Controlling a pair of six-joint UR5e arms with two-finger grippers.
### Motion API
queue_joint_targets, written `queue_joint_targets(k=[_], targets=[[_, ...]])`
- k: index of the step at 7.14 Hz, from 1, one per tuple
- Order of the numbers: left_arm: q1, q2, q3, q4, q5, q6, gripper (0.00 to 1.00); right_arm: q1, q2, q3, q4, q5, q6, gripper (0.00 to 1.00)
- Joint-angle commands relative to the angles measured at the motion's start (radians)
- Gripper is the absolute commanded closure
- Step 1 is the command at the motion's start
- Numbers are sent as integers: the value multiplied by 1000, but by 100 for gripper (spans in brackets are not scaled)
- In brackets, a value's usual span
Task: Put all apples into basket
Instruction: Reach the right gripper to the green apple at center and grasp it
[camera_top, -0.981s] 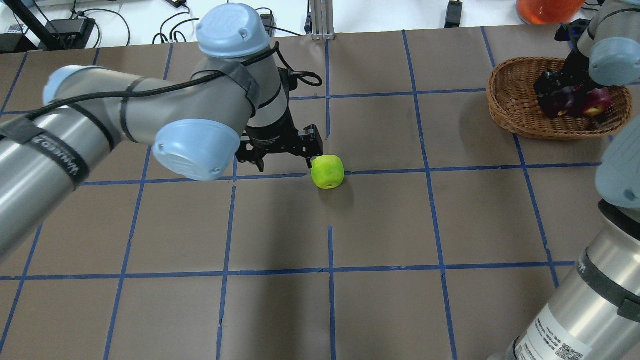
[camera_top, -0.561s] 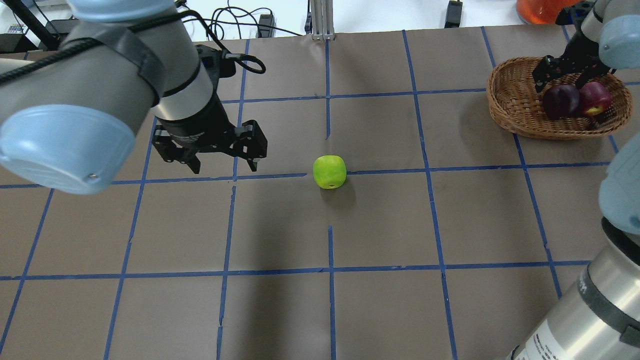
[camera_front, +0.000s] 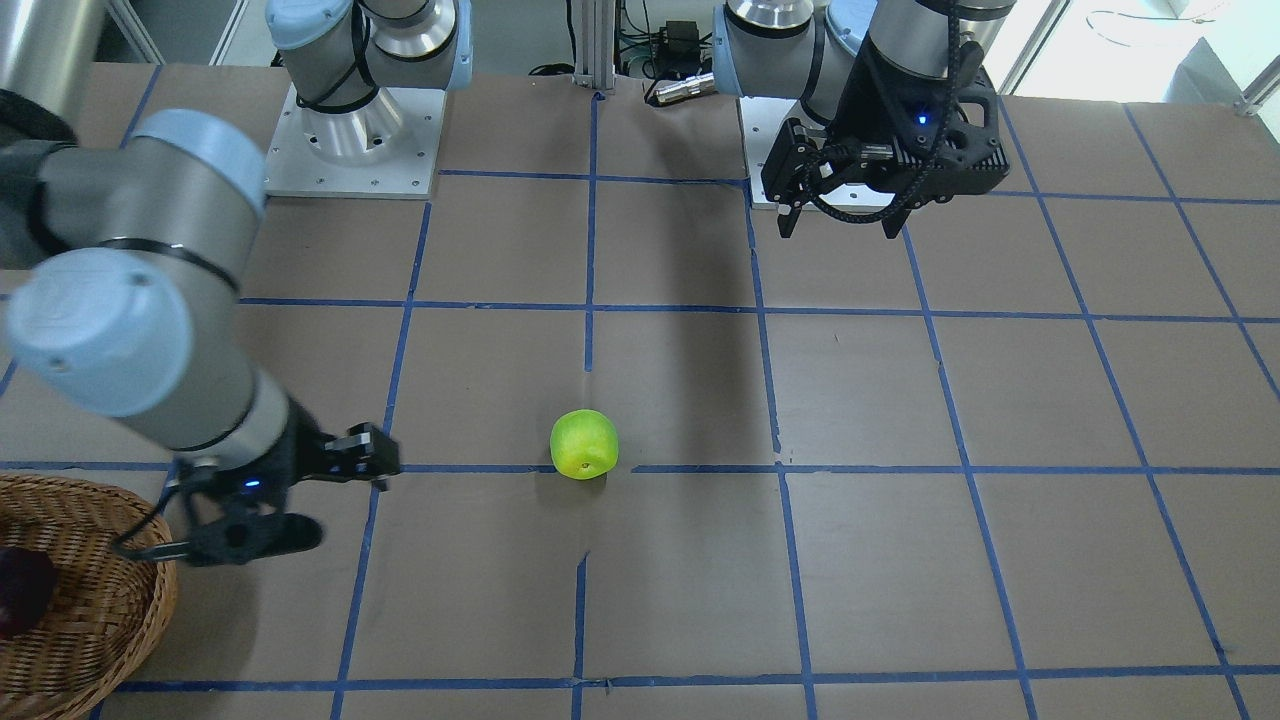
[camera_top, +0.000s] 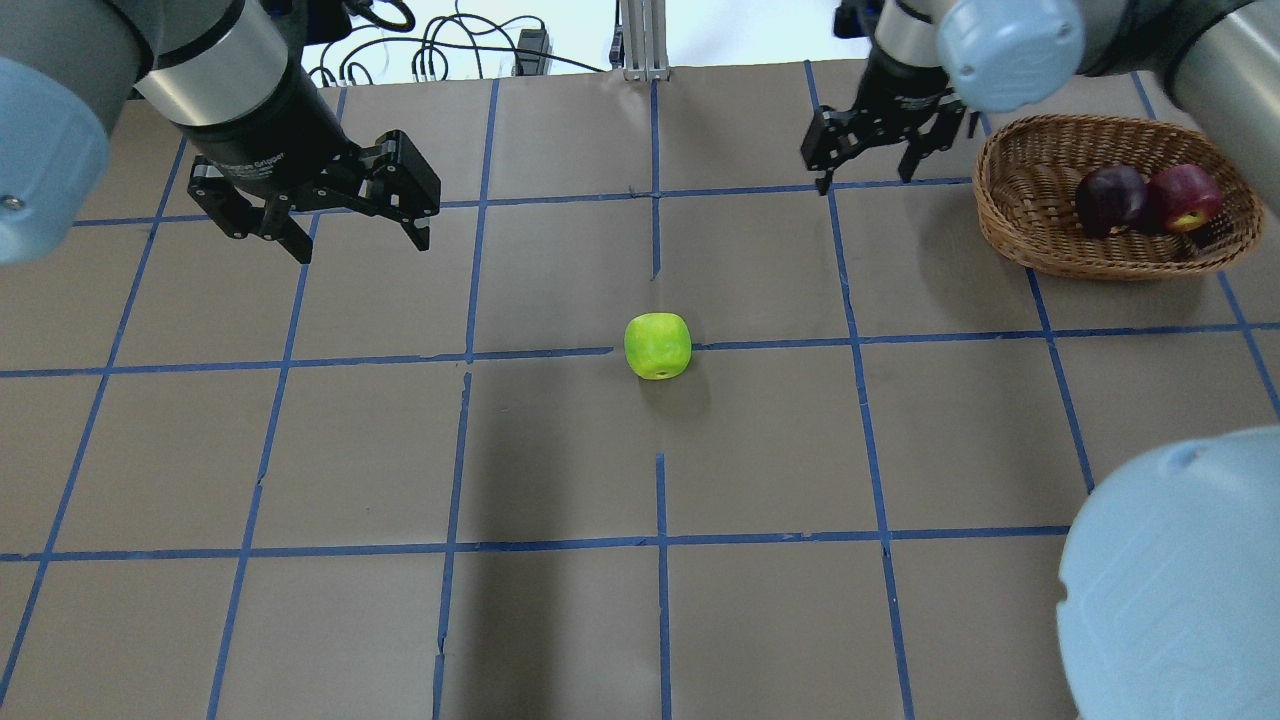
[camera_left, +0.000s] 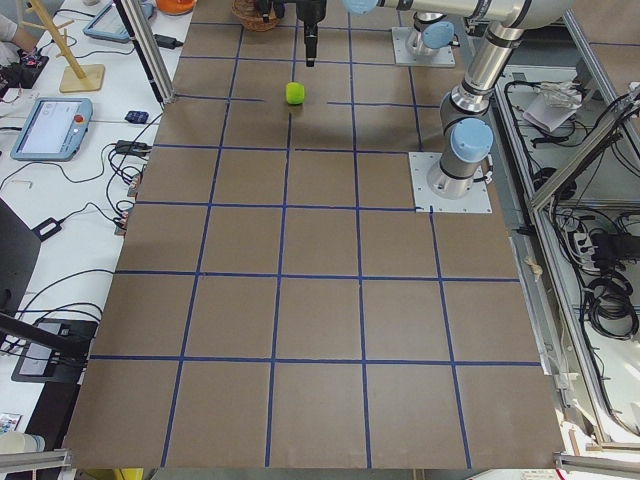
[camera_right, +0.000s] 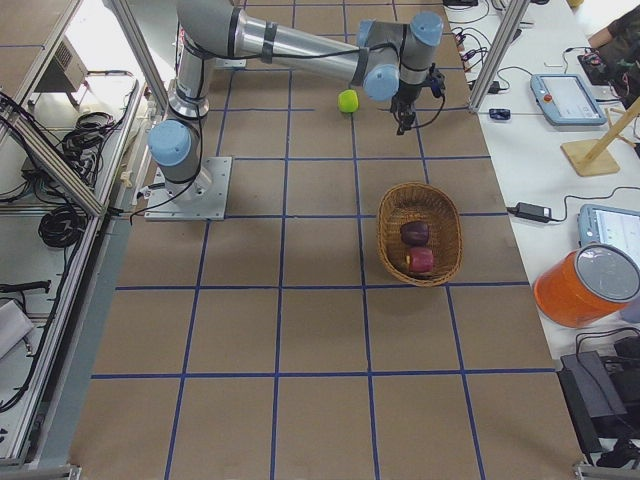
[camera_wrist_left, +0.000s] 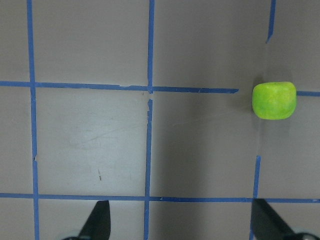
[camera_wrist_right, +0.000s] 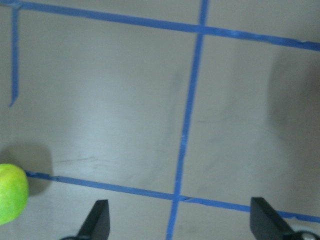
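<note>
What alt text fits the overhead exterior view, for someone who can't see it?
The green apple sits alone mid-table; the maroon apple and red apple lie side by side in the basket at upper right. The left gripper and right gripper hang open and empty, the right one nearer the basket.

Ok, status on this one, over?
Left gripper open, right gripper open, both empty. Green apple on table; maroon apple, red apple in basket. No obstruction seen.
</note>
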Motion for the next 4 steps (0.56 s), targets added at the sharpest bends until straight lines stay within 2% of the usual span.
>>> queue_joint_targets(k=[1, 2, 3, 4], targets=[[-13, -15, 18, -18, 10, -8, 0, 182, 67, 24, -18, 90, 87, 0], [-14, -15, 16, -19, 11, -6, 0, 235, 95, 39, -79, 99, 104, 0], [-16, -15, 16, -16, 10, -6, 0, 268, 101, 65, -91, 99, 118, 0], [-17, -14, 13, -18, 10, -5, 0, 268, 101, 87, -117, 101, 126, 0]])
